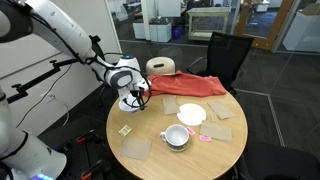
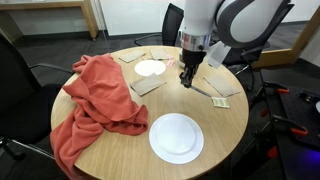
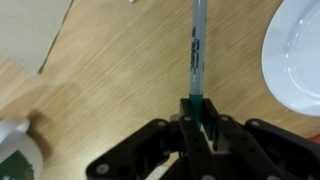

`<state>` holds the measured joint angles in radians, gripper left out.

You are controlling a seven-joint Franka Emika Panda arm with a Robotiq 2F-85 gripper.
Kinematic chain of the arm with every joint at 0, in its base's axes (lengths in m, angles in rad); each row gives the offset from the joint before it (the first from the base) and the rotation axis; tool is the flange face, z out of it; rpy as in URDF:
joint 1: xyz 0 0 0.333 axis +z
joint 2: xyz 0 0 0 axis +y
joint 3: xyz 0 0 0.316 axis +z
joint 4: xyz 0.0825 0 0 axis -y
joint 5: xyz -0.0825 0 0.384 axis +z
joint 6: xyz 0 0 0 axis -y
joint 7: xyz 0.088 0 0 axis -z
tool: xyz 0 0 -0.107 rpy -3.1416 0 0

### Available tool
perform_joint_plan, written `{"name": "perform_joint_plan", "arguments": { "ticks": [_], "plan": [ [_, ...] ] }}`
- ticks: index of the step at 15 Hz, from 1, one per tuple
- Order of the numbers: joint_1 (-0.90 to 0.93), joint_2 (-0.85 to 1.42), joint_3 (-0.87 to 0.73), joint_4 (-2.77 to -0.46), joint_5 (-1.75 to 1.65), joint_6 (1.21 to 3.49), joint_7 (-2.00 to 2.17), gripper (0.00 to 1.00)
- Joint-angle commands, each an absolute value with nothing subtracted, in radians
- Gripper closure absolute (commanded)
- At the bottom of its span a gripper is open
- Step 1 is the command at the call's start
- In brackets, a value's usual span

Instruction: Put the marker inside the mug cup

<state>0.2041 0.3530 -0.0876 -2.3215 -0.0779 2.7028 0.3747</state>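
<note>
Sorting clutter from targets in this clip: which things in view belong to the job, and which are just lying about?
Job: marker, gripper with jaws shut on it, mug cup.
Lying about: red cloth, white plate, yellow-green piece, pink piece.

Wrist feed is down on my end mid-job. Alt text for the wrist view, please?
The gripper, at the bottom edge, is shut on the teal end of the marker, which points away over the wooden table. Part of a white plate shows at upper right; a white object cut off at lower left is the mug.
</note>
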Motion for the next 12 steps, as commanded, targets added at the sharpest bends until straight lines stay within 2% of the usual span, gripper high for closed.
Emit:
{"name": "perform_joint_plan", "arguments": {
  "ticks": [1,6,12],
  "plan": [
    [0.227,0.192,-0.158,-2.358,-0.191,2.665,0.471,0.96],
    [0.167,0.073,-0.181,-2.288,-0.387,2.584,0.592,0.96],
    [0.063,0.053,-0.15,-2.189,-0.558,2.56,0.705,0.96]
  ]
}}
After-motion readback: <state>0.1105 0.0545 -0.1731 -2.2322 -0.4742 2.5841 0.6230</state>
